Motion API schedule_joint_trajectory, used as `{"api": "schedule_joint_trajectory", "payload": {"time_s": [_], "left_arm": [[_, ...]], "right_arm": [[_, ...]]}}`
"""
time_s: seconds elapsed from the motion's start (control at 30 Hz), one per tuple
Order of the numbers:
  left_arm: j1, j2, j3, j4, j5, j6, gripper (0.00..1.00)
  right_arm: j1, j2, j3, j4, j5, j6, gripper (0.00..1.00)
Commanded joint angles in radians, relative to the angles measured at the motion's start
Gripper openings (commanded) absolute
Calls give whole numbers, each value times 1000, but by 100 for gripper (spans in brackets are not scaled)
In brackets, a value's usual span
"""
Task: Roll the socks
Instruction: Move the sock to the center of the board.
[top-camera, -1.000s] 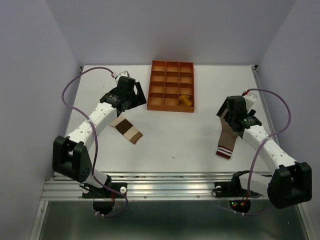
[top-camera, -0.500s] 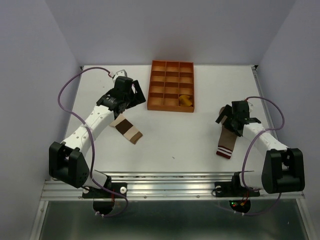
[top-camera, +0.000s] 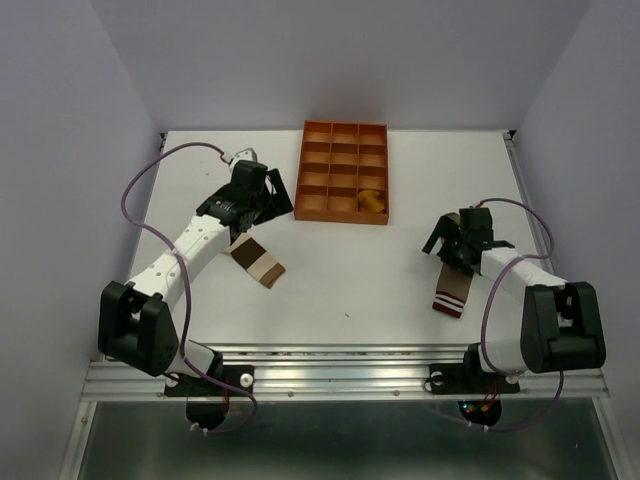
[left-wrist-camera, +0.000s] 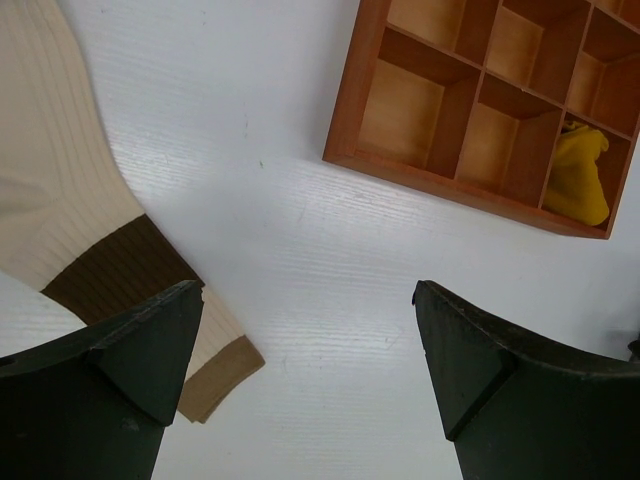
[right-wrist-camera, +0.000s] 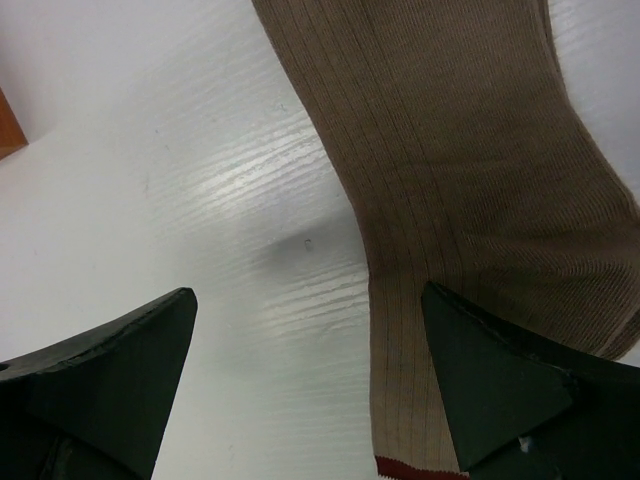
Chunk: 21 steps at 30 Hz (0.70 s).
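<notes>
Claws on both arms gape fully and hold nothing. Our left claw (top-camera: 268, 192) hovers at the 12 o'clock end of the cream ribbed sock with tan and brown bands (top-camera: 256, 262), and our right claw (top-camera: 452, 240) hangs over the taupe-brown ribbed sock with a striped cuff (top-camera: 455, 287). Both socks lie flat and unrolled on the white surface (top-camera: 350, 270), at 8 and 4 o'clock from the orange gridded tray (top-camera: 300, 170). The mustard-yellow sock (top-camera: 372, 200) sits bunched in the tray's 4 o'clock corner compartment, so we judge one done and two left.
</notes>
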Motion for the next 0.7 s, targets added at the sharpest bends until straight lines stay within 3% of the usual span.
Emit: {"api": "schedule_joint_trajectory", "payload": {"time_s": [0.0,0.3,0.47,0.67], "left_arm": [[-5,-12,-20,36,15,3,99],[-9,-36,-60,47,30,0,99],[-13,-58,-88,46,41,-7,99],[-21,-112,-134,41,75,-14,99]], "right_arm": [[-10,33,-30,37,-15,5,100],[131,-20,-117,97,-46,137,100],[281,-16,-136,193,28,357,100],[373,55,-101,261,140,628,100]]}}
